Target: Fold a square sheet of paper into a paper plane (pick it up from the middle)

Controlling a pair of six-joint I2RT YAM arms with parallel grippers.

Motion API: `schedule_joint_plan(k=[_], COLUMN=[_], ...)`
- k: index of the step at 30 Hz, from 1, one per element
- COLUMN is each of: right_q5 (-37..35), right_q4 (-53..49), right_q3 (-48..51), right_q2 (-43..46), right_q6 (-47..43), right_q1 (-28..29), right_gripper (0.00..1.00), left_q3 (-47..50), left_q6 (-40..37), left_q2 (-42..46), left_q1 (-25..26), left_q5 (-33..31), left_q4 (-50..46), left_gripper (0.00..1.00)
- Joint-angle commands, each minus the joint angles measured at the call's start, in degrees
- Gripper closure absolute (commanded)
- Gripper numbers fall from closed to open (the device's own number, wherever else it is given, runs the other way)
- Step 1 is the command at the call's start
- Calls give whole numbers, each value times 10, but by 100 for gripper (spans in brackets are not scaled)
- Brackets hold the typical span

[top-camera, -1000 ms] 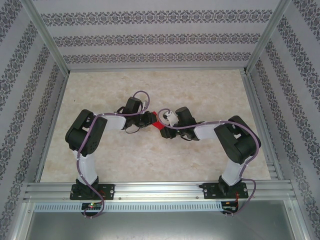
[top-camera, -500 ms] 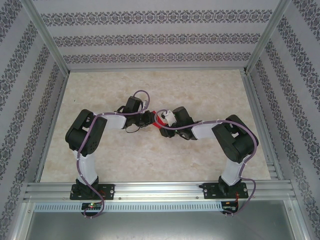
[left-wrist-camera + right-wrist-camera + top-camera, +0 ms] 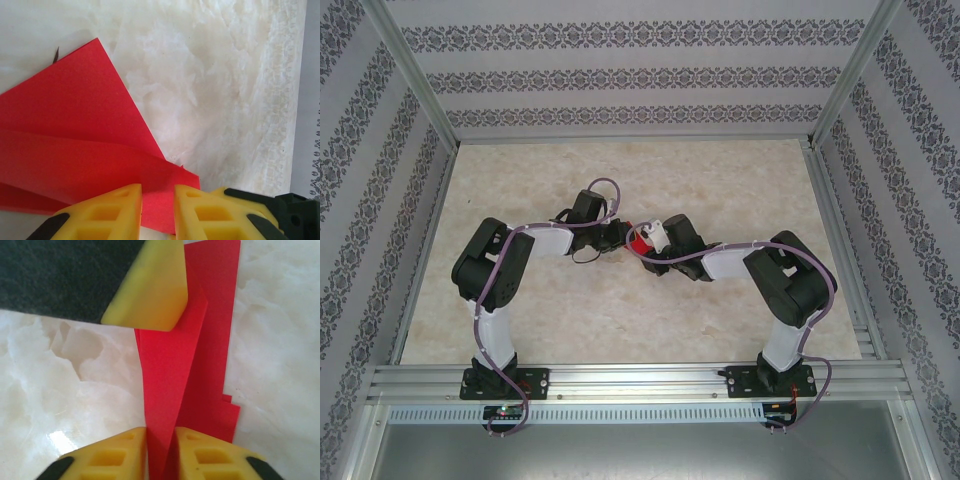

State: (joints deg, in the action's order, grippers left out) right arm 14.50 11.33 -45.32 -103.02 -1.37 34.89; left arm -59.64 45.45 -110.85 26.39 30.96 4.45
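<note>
Two arms meet over the middle of the marble-patterned table (image 3: 720, 180), the left arm (image 3: 495, 270) reaching in from one side and the right arm (image 3: 785, 285) from the other, with the red paper (image 3: 639, 244) between their tips. From the top view the paper is a small red scrap mostly covered by the wrists, so its shape there is hard to read. The left wrist view gives more: the left jaws are part open over the near edge of the red paper (image 3: 75, 130), a strip of red filling the narrow slot between the yellow fingers (image 3: 107, 215). Beyond them the sheet spreads out in folded layers, with one pointed corner reaching over the table. In the right wrist view the right jaws are closing on a raised, creased fold of the red paper (image 3: 170, 380), both yellow fingers close on either side of it. Across from them a yellow finger (image 3: 150, 290) belonging to the left jaws sits on the far end of the same paper
</note>
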Motion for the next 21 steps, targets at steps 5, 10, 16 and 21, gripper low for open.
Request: schedule_joint_plan(k=[5,10,16,21], right_q5=[91,169,204,193], right_q4=[61,118,158,133], right_q3=[0,2,-5,-19], right_q2=[0,-17,-51,-64], right_q6=[51,131,200,201], right_q1=[-13,-28,-25,-10], right_gripper=[93,99,100,100], left_q3=[-9,11,51,77], left_q6=[-12,-25,-21,-18], left_q2=[16,50,73,87], left_q1=[-5,-12,-21,-21], left_q5=[-1,-5,-3,-5], left_q4=[-14,-7,27,38], left_gripper=[74,73,72,72])
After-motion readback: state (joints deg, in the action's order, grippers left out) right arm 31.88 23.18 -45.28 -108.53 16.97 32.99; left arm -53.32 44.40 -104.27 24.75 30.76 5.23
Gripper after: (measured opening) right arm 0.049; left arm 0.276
